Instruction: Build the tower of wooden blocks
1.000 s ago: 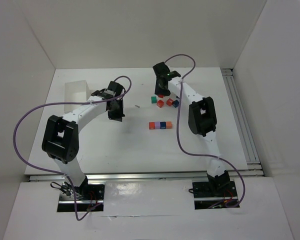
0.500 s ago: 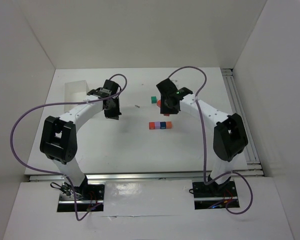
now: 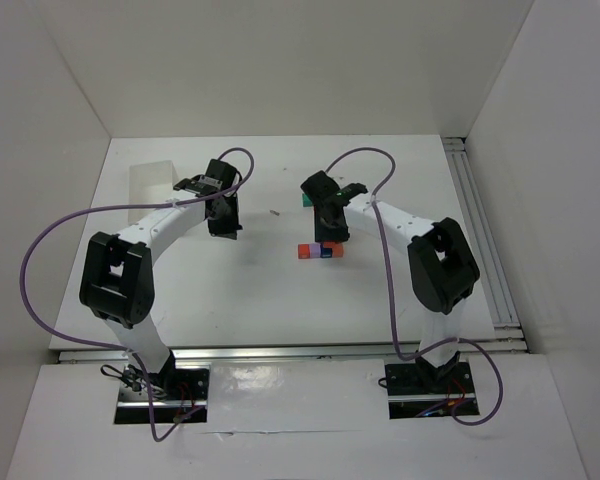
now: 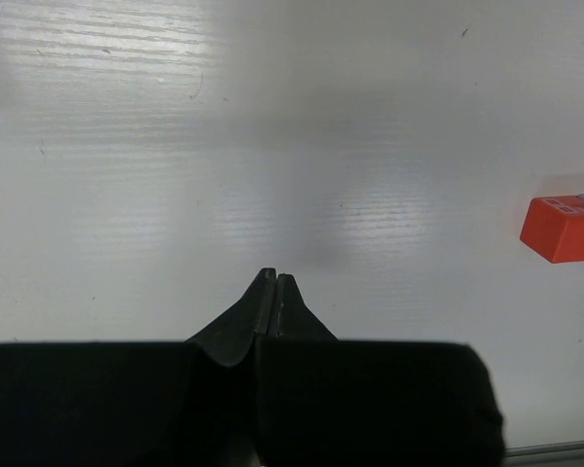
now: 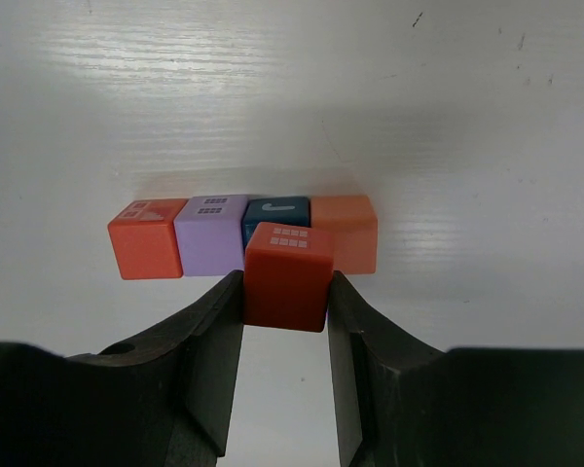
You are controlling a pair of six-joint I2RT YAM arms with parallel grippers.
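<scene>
A row of wood blocks (image 3: 310, 251) lies on the table: orange-red (image 5: 146, 238), purple (image 5: 210, 233), dark blue (image 5: 274, 212) and pale orange (image 5: 346, 232). My right gripper (image 5: 286, 282) is shut on a red block (image 5: 287, 277) and holds it above the back edge of the dark blue and pale orange ones. In the top view the right gripper (image 3: 330, 233) hangs over the row's right end. A teal block (image 3: 306, 199) lies behind it. My left gripper (image 4: 274, 277) is shut and empty, left of the row (image 3: 225, 222). The orange-red block shows at the left wrist view's right edge (image 4: 563, 228).
A white tray (image 3: 150, 185) stands at the back left. The right arm's forearm covers the spot behind the row where other loose blocks lay. White walls enclose the table; a rail (image 3: 480, 230) runs along the right side.
My right arm swung from the loose blocks at the back down to the row, carrying the red block. My left gripper shifted slightly left and stays shut.
</scene>
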